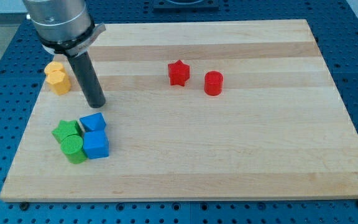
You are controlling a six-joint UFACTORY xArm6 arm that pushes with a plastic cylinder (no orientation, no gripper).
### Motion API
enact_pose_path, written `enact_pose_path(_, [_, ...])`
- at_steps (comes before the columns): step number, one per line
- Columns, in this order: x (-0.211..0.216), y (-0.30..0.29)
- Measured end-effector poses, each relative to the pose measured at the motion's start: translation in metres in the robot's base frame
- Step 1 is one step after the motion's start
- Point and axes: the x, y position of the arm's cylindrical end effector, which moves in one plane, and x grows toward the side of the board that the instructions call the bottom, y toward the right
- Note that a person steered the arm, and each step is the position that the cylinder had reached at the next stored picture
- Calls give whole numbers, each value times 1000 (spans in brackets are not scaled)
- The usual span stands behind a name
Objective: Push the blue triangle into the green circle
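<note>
The blue triangle (92,122) lies at the board's lower left, touching the blue cube (96,144) just below it. The green circle (73,149) sits left of the blue cube, touching it, with the green star (65,130) right above it. The blue triangle's left corner is close to or touching the green star and the green circle. My tip (97,104) stands on the board just above the blue triangle, a small gap away.
Two yellow blocks (57,78) sit together at the left edge, left of the rod. A red star (178,73) and a red cylinder (213,83) lie near the upper middle. The wooden board (229,155) is ringed by a blue perforated table.
</note>
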Motion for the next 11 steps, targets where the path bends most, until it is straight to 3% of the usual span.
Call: enact_pose_path(11, [62,-8])
